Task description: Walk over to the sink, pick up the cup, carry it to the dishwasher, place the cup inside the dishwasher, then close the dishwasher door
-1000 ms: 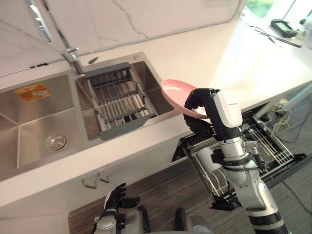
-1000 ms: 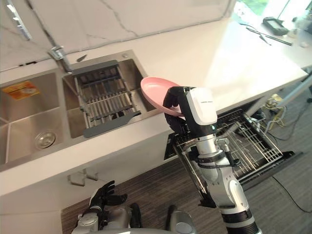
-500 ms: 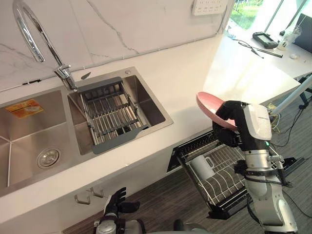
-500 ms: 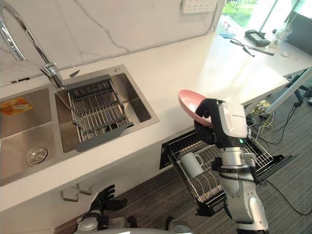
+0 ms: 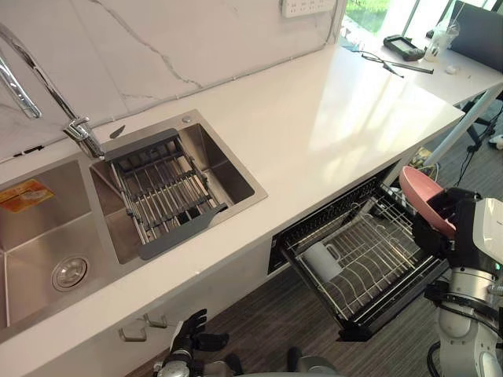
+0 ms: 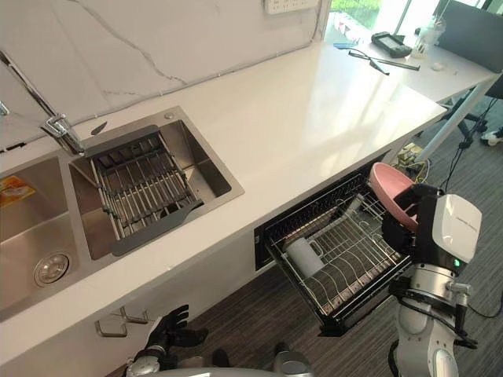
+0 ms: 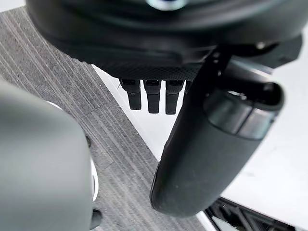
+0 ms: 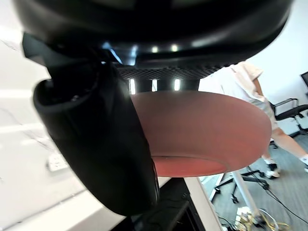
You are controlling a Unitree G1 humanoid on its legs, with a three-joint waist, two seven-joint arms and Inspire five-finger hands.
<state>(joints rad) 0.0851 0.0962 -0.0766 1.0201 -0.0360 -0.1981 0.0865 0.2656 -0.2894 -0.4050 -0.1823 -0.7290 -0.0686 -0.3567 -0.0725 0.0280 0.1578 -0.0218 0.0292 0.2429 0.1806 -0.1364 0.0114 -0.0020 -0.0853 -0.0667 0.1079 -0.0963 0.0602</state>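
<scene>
The right robot hand is clamped on a pink bowl, thumb against its underside and fingers over its rim, holding it tilted on edge over the right end of the dishwasher rack. The rack stands drawn out under the counter, and a white mug lies on its side in it. The left robot hand hangs low over the floor with its fingers apart, holding nothing.
</scene>
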